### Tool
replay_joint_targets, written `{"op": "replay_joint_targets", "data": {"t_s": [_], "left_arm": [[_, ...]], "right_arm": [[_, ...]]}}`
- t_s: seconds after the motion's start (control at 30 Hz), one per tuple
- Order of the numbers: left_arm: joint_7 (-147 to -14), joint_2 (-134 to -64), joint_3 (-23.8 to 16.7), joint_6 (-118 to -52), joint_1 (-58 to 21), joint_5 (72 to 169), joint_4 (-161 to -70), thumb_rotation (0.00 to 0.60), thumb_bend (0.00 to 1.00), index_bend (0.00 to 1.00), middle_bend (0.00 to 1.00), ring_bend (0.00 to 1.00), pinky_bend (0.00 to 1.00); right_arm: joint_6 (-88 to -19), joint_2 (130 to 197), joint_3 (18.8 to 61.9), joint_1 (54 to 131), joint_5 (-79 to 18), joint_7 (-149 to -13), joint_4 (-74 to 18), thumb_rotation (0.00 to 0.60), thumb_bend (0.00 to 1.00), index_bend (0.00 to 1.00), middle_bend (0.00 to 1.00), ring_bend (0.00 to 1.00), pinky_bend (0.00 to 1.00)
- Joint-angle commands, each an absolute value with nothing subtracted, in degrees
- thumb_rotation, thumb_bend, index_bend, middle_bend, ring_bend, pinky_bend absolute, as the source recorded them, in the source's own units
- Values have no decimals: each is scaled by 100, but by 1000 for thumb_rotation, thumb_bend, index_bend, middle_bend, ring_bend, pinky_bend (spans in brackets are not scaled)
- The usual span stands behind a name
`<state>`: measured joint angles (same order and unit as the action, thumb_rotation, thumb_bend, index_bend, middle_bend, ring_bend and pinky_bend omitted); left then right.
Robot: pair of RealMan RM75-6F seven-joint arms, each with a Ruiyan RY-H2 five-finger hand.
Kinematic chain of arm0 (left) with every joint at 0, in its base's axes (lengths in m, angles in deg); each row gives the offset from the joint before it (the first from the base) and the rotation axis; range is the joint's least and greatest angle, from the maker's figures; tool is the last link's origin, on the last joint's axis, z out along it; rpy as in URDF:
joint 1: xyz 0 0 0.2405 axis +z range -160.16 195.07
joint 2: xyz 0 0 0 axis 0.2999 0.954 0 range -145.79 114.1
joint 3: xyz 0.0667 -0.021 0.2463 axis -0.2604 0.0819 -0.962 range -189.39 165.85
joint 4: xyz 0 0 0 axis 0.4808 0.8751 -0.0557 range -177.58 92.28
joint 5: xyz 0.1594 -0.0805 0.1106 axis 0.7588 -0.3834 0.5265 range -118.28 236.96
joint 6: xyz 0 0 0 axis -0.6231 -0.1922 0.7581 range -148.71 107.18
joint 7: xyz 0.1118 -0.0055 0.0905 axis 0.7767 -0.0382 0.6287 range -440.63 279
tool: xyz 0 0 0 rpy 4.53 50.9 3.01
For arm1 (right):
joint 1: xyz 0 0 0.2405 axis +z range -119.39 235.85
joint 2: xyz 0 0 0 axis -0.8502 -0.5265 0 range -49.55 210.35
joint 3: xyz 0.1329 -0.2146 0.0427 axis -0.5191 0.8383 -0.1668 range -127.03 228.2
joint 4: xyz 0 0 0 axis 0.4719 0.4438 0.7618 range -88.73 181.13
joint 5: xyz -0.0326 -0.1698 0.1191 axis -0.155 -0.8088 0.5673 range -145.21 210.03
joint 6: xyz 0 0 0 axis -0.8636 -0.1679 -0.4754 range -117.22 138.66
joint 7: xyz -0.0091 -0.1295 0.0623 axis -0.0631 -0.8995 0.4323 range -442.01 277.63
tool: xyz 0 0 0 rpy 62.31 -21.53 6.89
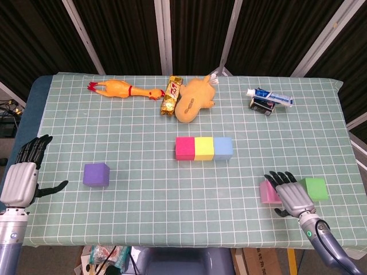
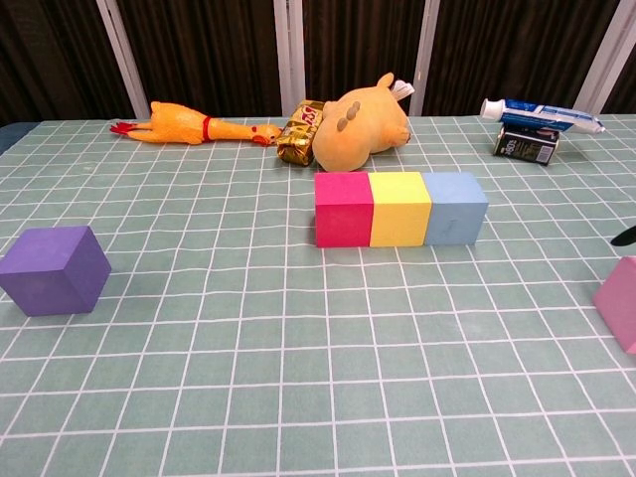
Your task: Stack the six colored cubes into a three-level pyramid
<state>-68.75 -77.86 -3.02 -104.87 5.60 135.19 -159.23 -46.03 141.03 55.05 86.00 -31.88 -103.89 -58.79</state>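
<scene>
Your right hand [image 1: 292, 195] hovers with fingers spread, holding nothing, over the pink cube [image 1: 268, 193], poised to grasp it.

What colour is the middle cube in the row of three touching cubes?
Yellow, between the red and light blue cubes; clearest in the chest view.

Rubber chicken [image 1: 122, 89] lies upper left, candy bar [image 1: 171, 95] and a tan plush toy [image 1: 194, 99] just beside it. Toothpaste tube [image 1: 270, 96] sits on a small dark box [image 1: 261, 105], upper right.
</scene>
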Motion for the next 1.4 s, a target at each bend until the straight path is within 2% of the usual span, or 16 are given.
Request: {"op": "replay_joint_targets", "data": {"t_s": [0.03,0.2,0.47,0.8,1.07,1.4], "left_arm": [[-6872,-7788,-302,-10482,558,13515,-15922,600,100,0,29,0,28],[-6862,-7794,-304,-10476,555,13511,-15919,600,100,0,29,0,29],[-6860,-7799,-300,-10473,554,13499,-15911,600,100,0,28,0,29],[-6874,-7799,-295,-10465,552,13489,-15900,600,100,0,29,0,29],[-6884,-7793,-291,-10466,552,13487,-15900,600,100,0,29,0,29],[-6928,-7776,-307,-10472,567,13528,-15911,600,101,0,29,0,28]], "right_arm": [[-4559,14152,5494,8603,-3122,-10421,-5797,600,273,0,14,0,0],[-4505,14218,5455,8608,-3003,-10442,-5688,600,273,0,67,0,0],[-4539,14338,5404,8581,-3024,-10456,-5570,600,274,0,232,52,0],[-4619,14436,5328,8538,-3194,-10368,-5538,600,274,0,273,90,0],[-4613,14463,5291,8530,-3173,-10398,-5532,600,274,0,391,193,0],[-4619,14396,5110,8633,-3102,-10475,-5766,600,274,0,396,197,0]]}}
